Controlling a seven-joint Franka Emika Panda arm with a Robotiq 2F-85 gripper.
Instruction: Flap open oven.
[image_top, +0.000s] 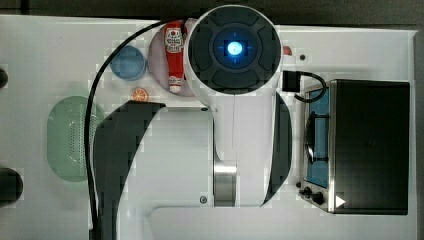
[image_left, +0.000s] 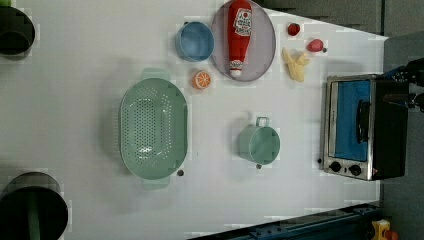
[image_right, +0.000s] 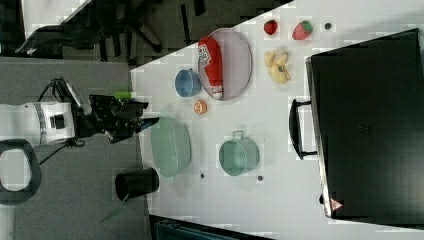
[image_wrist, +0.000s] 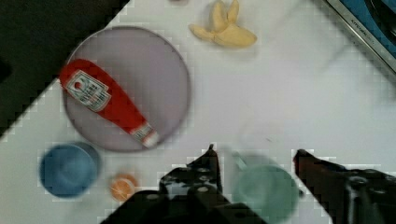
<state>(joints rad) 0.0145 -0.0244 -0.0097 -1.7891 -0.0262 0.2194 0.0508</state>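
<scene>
While the oven (image_left: 364, 127) sits shut at the left view's right table edge, the gripper (image_wrist: 254, 158), jaws apart and empty above the green cup (image_wrist: 265, 191), should probably hook its bar handle (image_left: 362, 121) squarely and pull outward

A robot lab staged as a mock kitchen — a plain white counter (image_left: 100, 50) on a grey floor carries toy-like props: a yellow plastic banana (image_left: 296, 64), a red ketchup bottle (image_left: 239, 35) and a mint-green perforated colander (image_left: 153, 128). A white robot arm (image_right: 35, 122) stands beside it — cables trailing.
</scene>
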